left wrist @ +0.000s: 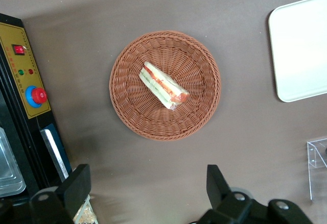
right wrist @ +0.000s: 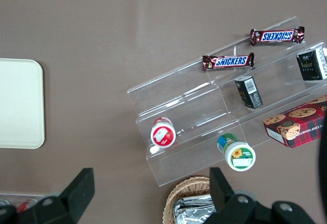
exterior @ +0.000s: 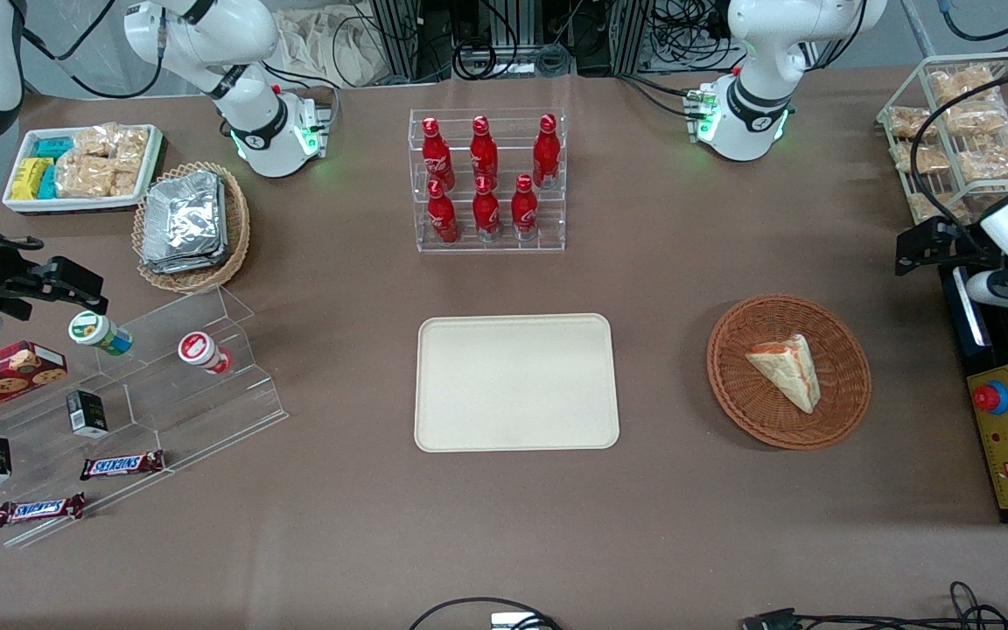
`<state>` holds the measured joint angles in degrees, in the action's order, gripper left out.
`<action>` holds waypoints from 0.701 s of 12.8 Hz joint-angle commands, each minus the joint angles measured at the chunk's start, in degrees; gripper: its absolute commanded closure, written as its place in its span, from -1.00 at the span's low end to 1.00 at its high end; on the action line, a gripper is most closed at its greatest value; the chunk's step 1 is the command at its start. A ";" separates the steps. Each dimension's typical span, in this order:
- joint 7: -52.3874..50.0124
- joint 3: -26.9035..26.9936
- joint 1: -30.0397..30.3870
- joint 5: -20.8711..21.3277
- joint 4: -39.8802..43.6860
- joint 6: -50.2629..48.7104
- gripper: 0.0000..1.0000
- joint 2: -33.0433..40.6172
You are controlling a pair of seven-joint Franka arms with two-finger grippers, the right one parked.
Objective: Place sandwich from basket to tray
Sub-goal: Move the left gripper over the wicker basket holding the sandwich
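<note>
The sandwich (exterior: 787,368) is a pale triangular wedge with orange-red and green filling. It lies in the round reddish-brown wicker basket (exterior: 736,385). The cream tray (exterior: 517,382) lies flat beside the basket, toward the parked arm's end, with nothing on it. My left gripper (exterior: 911,249) hangs high above the table toward the working arm's end, apart from the basket. In the left wrist view the sandwich (left wrist: 163,85) rests in the basket (left wrist: 127,112), a corner of the tray (left wrist: 301,50) shows, and the gripper (left wrist: 148,188) is wide open and holds nothing.
A black and yellow control box (exterior: 1007,437) with a red button stands beside the basket, under the gripper. A wire rack of snack packs (exterior: 959,131) stands near it. A rack of red bottles (exterior: 486,179), a clear stepped stand (exterior: 163,385) and a tan basket of foil packs (exterior: 189,223) stand farther off.
</note>
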<state>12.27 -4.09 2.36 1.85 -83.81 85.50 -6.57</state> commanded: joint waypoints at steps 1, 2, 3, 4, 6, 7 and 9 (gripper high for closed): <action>-0.48 -0.75 0.54 -0.27 2.43 -1.83 -1.00 -1.25; -0.93 -0.92 0.19 0.08 2.60 -1.82 -1.00 -1.34; -1.02 -0.92 0.28 -0.09 2.78 -1.91 -1.00 -1.51; -1.02 -0.92 0.36 -0.27 2.87 -1.91 -1.00 -1.43; -2.93 -0.92 0.36 -0.27 1.65 -1.74 -1.00 -1.51; -9.13 -0.92 0.45 -0.36 -0.45 -1.21 -1.00 -1.43; -17.95 -0.92 0.37 -0.36 -4.58 1.41 -1.00 -0.81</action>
<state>0.86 -4.49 2.35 1.80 -85.47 85.12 -7.57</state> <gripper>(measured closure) 0.000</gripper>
